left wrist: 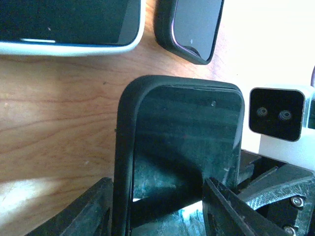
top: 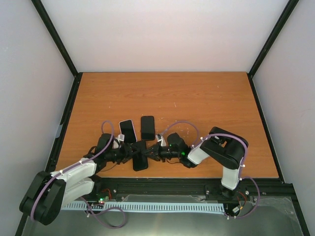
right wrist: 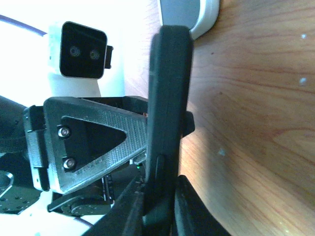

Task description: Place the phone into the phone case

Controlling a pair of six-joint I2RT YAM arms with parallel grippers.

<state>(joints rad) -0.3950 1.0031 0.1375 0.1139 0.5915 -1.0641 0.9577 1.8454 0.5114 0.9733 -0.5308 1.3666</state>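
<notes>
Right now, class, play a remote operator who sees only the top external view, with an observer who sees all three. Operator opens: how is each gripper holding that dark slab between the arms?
Observer: The left wrist view shows the left gripper part open at the black case, with one finger outside a long edge and the other over its face.
Operator: And the right one?
Observer: The right wrist view sees the case edge-on. The right gripper pinches its front and back.
Operator: Is the phone in?
Observer: The phone glass sits inside the rim along the top and one long side. I cannot judge the other side.
</notes>
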